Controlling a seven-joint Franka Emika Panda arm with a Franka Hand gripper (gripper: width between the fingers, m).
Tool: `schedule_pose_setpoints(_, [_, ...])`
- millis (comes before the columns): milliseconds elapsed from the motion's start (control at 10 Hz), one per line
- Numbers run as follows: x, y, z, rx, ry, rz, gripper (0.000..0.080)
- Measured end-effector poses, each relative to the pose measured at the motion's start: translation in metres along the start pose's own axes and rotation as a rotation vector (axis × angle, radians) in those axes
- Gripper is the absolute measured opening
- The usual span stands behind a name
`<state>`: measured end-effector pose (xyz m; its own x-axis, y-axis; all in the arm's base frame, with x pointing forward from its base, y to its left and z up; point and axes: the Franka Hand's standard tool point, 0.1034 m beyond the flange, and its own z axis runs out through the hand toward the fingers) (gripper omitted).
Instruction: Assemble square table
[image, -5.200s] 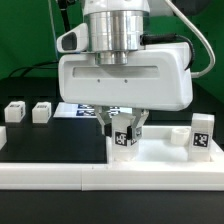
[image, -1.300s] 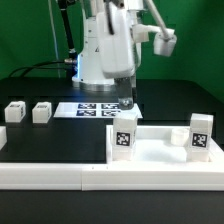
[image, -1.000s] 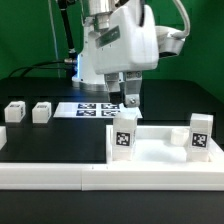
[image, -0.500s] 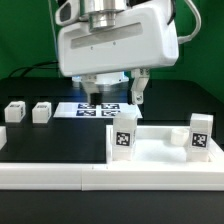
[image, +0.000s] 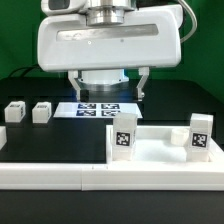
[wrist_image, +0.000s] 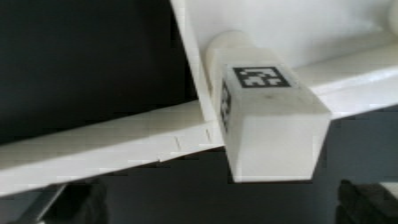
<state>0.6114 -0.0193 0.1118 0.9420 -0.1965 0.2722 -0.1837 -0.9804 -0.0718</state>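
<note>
Hovering gripper (image: 108, 88) gapes clear above leg (image: 123, 138) at tabletop (image: 160, 133) edge

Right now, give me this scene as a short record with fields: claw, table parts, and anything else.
claw: claw open, empty, raised above the parts
slab: large white plastic square slab, exterior view's right
upright legs: first small white tagged leg and second leg, standing at the slab
loose legs: third leg and fourth leg, exterior view's left
other: marker board; long white rail in front
</note>
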Motion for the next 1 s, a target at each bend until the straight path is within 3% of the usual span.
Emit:
schedule_pose_setpoints(200, [-0.004,0.002,0.001,-0.001,-0.022,-0.113,0.0649])
schedule_pose_setpoints(500, [-0.031,-0.016,0.007,0.039,-0.173,-0.104,0.0648])
schedule_pose_setpoints(800, [-0.049,-0.004,0.043,-0.023,-0.181,-0.142,0.0648])
schedule_pose_setpoints(1000, [-0.057,0.002,0.054,-0.039,-0.201,-0.126,0.0649])
